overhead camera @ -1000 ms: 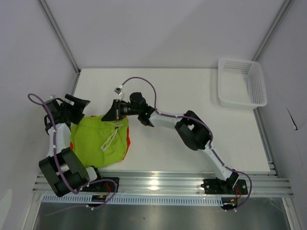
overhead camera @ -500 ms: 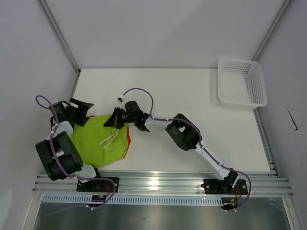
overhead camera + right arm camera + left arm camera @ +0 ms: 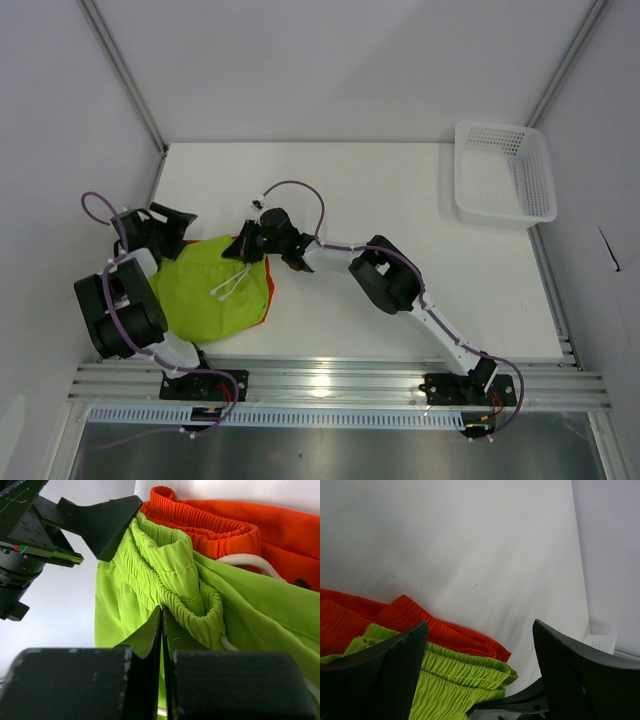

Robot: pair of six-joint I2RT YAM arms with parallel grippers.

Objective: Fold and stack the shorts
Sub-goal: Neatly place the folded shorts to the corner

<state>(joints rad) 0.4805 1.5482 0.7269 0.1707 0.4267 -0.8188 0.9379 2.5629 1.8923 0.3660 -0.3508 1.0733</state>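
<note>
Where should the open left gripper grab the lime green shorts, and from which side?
Grip the gathered elastic waistband of the lime green shorts at its left end, coming from the left. It forms a thick ridge atop the orange shorts, and the right gripper pinches the right end.

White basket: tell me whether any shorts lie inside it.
No, the white basket holds nothing; the green shorts lie atop the orange shorts at left.

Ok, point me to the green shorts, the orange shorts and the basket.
green shorts (image 3: 205, 290), top view, middle of the fabric.
orange shorts (image 3: 285, 525), right wrist view, flat fabric beyond the waistband.
white basket (image 3: 500, 213), top view, near wall.
</note>
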